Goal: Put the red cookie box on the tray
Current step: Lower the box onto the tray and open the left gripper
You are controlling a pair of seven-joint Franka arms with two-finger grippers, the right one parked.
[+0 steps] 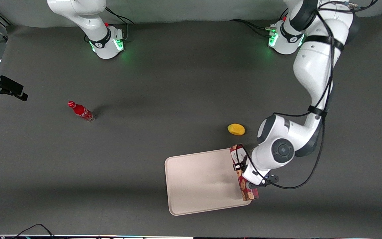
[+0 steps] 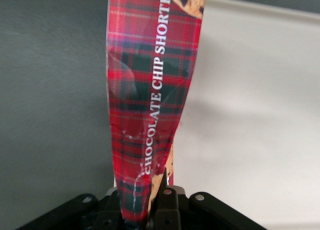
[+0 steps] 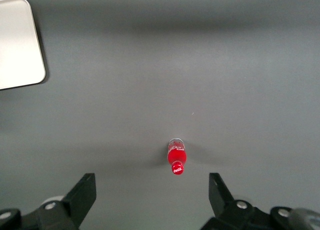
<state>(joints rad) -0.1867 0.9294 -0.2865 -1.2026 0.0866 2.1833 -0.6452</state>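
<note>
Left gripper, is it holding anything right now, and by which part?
Yes. The gripper pinches the red cookie box across its thin sides, about mid-length, at the tray's edge.

Long slim dark-red plaid cardboard cookie box (image 2: pixel 150 105): glossy printed carton, creased, clamped in the black matt plastic gripper (image 2: pixel 150 202) over the tray edge. Large pale beige plastic tray (image 1: pixel 201 179): smooth, matt. Dark grey table (image 1: pixel 164 83): matt.
</note>
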